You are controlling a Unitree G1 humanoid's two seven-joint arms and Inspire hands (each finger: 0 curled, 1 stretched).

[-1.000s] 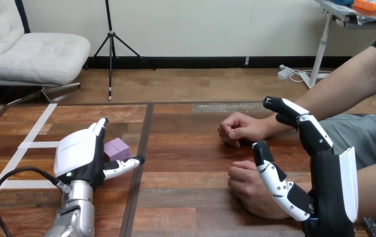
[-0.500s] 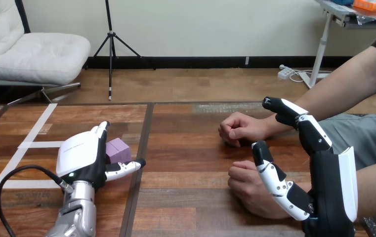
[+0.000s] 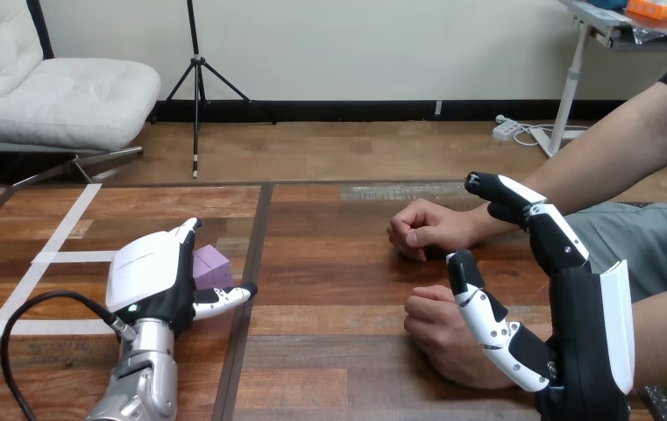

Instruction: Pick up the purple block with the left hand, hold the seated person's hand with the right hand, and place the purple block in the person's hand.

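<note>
The left hand has slid a little to the right over the last second and now covers more of the purple block, which sits on the table at the left, between the hand's straight fingers and its thumb. The grasp looks close, but nothing is clasped yet. The right hand has not moved. It stands spread wide at the near right, thumb over the person's near hand, not wrapped round it. Both of the person's hands are closed, so holding and opening one comes later.
</note>
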